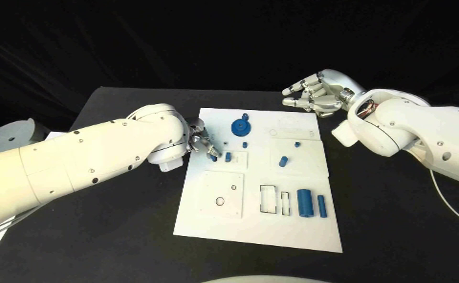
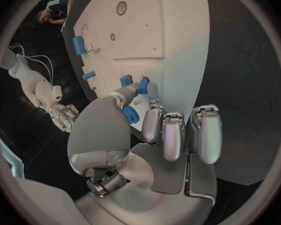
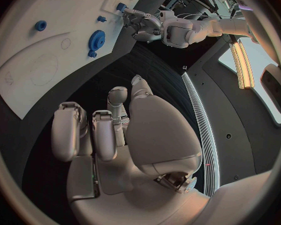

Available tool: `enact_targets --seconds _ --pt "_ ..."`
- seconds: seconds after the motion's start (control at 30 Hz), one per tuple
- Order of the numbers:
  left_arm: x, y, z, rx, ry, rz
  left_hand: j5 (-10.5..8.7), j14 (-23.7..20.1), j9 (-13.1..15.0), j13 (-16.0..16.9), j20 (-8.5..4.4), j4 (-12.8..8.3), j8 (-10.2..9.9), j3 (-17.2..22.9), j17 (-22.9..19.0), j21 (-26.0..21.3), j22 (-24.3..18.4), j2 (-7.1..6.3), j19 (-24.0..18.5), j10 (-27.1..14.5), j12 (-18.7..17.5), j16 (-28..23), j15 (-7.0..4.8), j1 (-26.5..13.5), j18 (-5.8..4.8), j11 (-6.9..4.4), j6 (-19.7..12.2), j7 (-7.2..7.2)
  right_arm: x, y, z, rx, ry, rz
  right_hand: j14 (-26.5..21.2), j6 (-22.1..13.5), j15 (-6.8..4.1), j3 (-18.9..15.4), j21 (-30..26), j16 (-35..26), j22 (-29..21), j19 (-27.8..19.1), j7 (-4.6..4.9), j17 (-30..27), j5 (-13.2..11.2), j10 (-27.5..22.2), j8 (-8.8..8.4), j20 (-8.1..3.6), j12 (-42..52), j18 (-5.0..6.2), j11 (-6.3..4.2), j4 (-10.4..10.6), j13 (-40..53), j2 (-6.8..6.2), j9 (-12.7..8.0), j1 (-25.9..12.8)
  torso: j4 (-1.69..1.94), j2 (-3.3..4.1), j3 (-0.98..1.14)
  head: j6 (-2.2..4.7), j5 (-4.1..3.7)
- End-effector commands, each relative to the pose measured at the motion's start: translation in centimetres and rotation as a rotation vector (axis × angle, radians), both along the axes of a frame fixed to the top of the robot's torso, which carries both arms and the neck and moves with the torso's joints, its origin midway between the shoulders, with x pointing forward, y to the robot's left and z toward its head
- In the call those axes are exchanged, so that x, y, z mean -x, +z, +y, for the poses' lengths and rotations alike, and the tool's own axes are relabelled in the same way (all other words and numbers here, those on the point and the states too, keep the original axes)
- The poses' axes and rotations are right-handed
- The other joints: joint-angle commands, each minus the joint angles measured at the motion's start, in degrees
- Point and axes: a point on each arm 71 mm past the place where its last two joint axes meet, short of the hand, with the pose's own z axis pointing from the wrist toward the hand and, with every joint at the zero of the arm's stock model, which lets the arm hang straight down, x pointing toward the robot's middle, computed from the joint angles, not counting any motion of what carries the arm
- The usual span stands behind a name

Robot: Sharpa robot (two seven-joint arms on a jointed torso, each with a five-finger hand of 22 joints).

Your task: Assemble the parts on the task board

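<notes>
White task board [image 1: 287,230] in the middle of the black worktop [image 1: 383,217], long sides running away from the robot, with bare worktop on every side of it.

Left hand [image 1: 201,140] at the board's left edge, about level with its upper third, fingertips over the white surface. Reaches toward a small blue part [image 1: 212,157] lying just inside that edge, with a second small blue part [image 1: 227,157] just beside it. In the left wrist view one finger [image 2: 129,94] extends to the first small part [image 2: 142,86] and appears to touch it, while the other fingers [image 2: 173,135] hang curled above the board's edge; cannot tell whether the part is grasped or merely touched.

Right hand [image 1: 314,96] over bare worktop beyond the board's far right corner, well apart from every part. Holding nothing, with fingers loosely bent and spread [image 3: 106,135].

Blue gear-shaped part [image 1: 242,126] near the far edge, close to the left hand. Blue peg [image 1: 283,161] toward the board's middle. Two long blue parts [image 1: 305,202] side by side near the right edge, next to outlined rectangular slots [image 1: 268,198]. Near half of the board mostly bare white, with a small round hole [image 1: 222,201] at left
</notes>
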Motion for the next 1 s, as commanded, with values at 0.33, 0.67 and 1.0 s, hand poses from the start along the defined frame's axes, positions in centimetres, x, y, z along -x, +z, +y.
enact_targets --seconds 0.33,0.67,1.0 --pt "0.42 -0.95 0.01 -0.059 -0.009 0.050 0.11 6.0 -0.6 0.6 -0.35 1.4 -0.6 -3.2 15.1 0.6 13.5 -0.73 5.4 0.4 0.8 0.2 -0.48 -1.6 -0.87 -0.34 0.8 0.04 0.09 0.00 0.21 0.002 0.022 -0.003 4.3 0.3 -0.04 -0.1 -0.3 -0.3 0.0 -0.3 -0.09 8.5 0.3 -0.4 0.31 -0.01 0.0 0.38 0.09 -0.2 -0.1 0.41 0.1 0.2 0.05 -0.01 -0.01 -0.13 -0.03" --pt "0.39 -0.98 0.09 -0.066 -0.012 0.053 0.14 6.0 -0.9 1.1 -0.38 2.2 -0.7 -5.0 15.1 0.8 13.7 -0.77 5.5 0.6 1.2 0.2 -0.51 -1.7 -0.93 -0.39 1.2 -0.02 0.09 0.00 0.24 0.002 0.023 -0.003 4.3 0.3 -0.04 -0.1 -0.3 -0.2 0.0 -0.3 -0.09 8.5 0.3 -0.3 0.31 -0.02 0.1 0.38 0.09 -0.2 0.0 0.41 0.1 0.3 0.00 0.01 0.01 -0.23 -0.05" --pt "0.43 -0.92 0.23 -0.066 -0.009 0.048 0.19 6.0 -1.3 1.4 -0.41 3.6 -0.8 -7.5 15.1 1.0 13.9 -0.74 5.5 0.7 1.4 0.2 -0.57 -1.7 -0.98 -0.42 1.5 -0.06 0.08 -0.01 0.25 0.001 0.024 -0.002 4.3 0.3 -0.04 -0.1 -0.3 -0.2 0.0 -0.3 -0.09 8.5 0.3 -0.3 0.31 -0.02 0.1 0.38 0.09 -0.2 0.0 0.41 0.1 0.3 0.02 0.01 -0.03 -0.26 -0.13"
